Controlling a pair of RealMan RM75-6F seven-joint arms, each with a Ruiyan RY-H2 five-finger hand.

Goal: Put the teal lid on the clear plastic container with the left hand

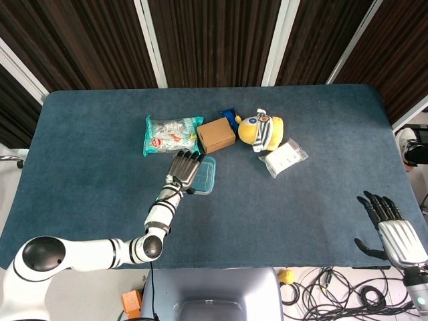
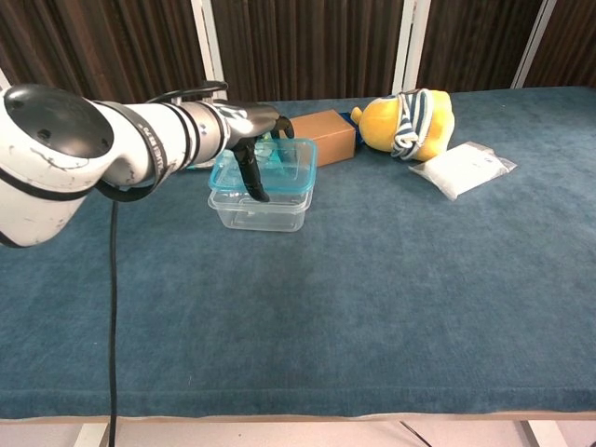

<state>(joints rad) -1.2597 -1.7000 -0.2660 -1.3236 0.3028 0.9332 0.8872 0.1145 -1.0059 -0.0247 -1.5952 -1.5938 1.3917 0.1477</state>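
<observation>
The clear plastic container stands on the blue table left of centre. My left hand grips the teal lid and holds it just above the container, tilted, with its far edge higher. In the head view the left hand covers most of the teal lid and hides the container beneath it. My right hand hangs off the table's near right corner, fingers spread, holding nothing.
Behind the container lie a teal snack bag, a brown cardboard box and a yellow striped plush toy. A small white packet lies to the right of the toy.
</observation>
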